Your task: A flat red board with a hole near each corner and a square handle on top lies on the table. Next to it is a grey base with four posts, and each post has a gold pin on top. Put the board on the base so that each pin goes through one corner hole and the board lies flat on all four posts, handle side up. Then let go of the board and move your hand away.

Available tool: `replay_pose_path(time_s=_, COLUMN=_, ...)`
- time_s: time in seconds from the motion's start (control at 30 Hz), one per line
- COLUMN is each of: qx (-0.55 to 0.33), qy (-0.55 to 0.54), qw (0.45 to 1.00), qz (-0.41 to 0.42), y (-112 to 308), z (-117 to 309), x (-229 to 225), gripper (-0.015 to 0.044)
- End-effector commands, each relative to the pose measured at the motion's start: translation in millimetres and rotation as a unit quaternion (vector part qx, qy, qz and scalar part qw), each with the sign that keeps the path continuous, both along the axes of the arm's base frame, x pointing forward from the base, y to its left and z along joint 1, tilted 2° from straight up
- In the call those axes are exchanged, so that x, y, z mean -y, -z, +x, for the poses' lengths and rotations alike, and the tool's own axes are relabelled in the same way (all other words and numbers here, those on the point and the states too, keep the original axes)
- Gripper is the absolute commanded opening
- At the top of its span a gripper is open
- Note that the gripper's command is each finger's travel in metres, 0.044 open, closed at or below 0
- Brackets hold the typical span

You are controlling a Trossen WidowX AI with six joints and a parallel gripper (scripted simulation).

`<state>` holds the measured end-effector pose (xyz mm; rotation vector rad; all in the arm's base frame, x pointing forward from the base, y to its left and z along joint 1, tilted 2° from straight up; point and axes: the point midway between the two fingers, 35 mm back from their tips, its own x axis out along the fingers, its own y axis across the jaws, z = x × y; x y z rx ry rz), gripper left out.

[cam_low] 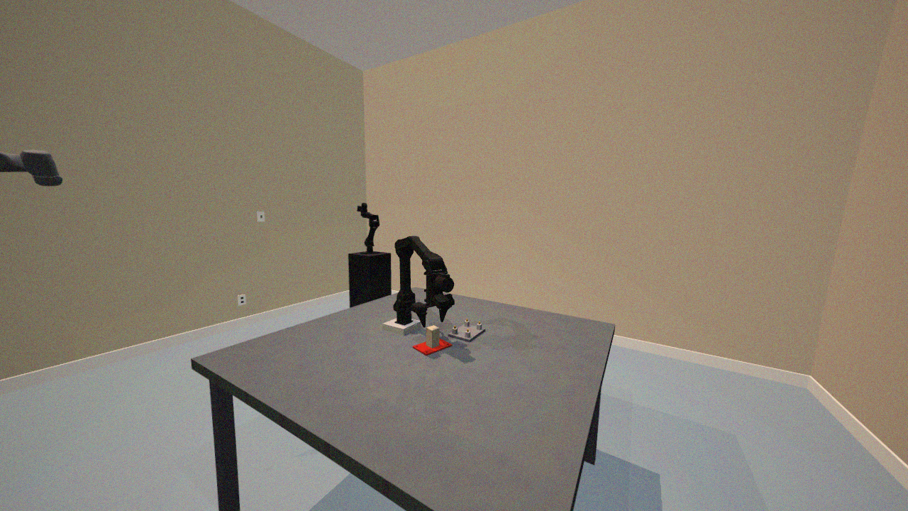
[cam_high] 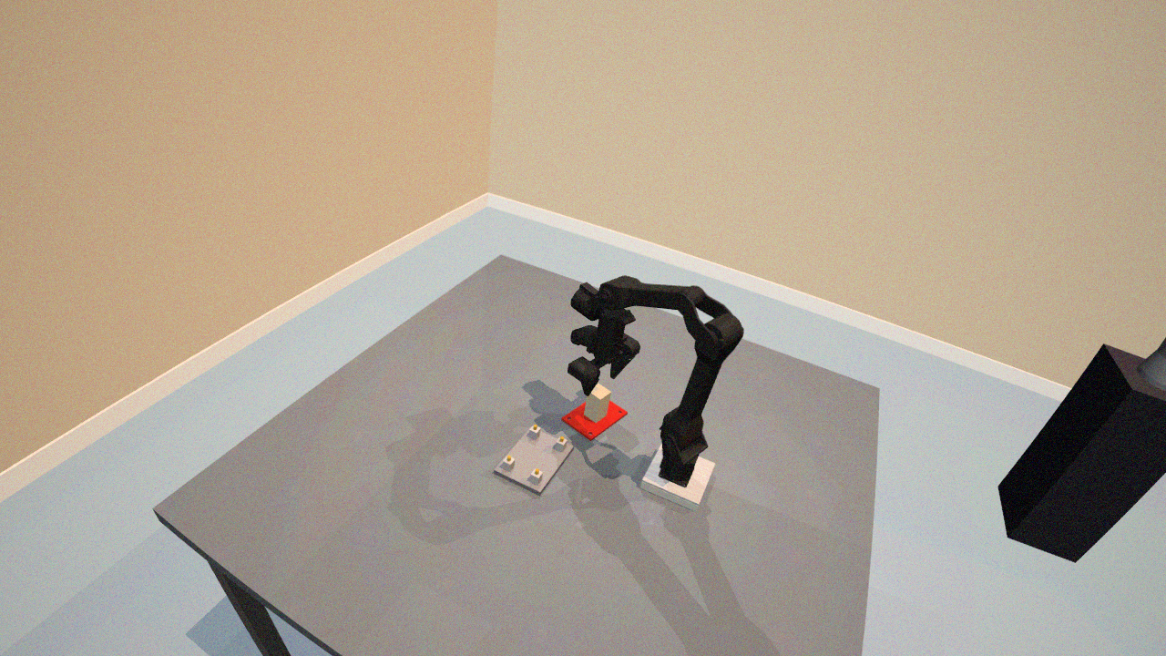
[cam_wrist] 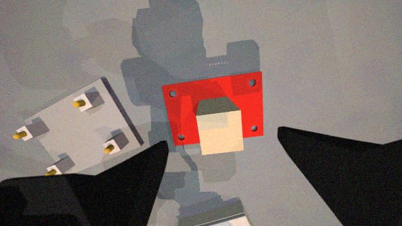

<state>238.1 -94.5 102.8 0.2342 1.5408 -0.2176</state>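
Note:
The flat red board (cam_high: 590, 429) (cam_low: 421, 348) (cam_wrist: 253, 105) lies on the table with its square cream handle (cam_high: 597, 405) (cam_low: 432, 338) (cam_wrist: 221, 136) upright on top. All four corner holes show in the wrist view. The grey base (cam_high: 534, 459) (cam_low: 477, 332) (cam_wrist: 75, 132) lies beside it, turned at an angle to the board in the wrist view, with a gold pin on each post and nothing on top. My gripper (cam_high: 601, 383) (cam_low: 433, 322) (cam_wrist: 221, 139) is open and empty, pointing down just above the handle. In the wrist view the fingertips stand left and right of the handle, with wide gaps.
The arm's white mount (cam_high: 680, 486) (cam_low: 400, 326) stands on the grey table (cam_high: 342, 465) (cam_low: 381, 394), near the board. In the wrist view, the left finger partly covers the base's near edge. A black pedestal (cam_high: 1076, 456) (cam_low: 369, 279) stands beyond the table.

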Motion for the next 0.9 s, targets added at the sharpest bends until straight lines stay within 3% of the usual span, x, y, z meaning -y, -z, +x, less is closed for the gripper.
replay_pose_path(time_s=0.0, qx=-0.005, qy=-0.002, qw=1.000, qz=0.001, y=7.7, z=-0.6, x=0.3, gripper=0.0440)
replay_pose_path(time_s=0.87, qx=-0.005, qy=-0.002, qw=1.000, qz=0.001, y=49.4, z=0.4, x=0.1, gripper=0.0440)
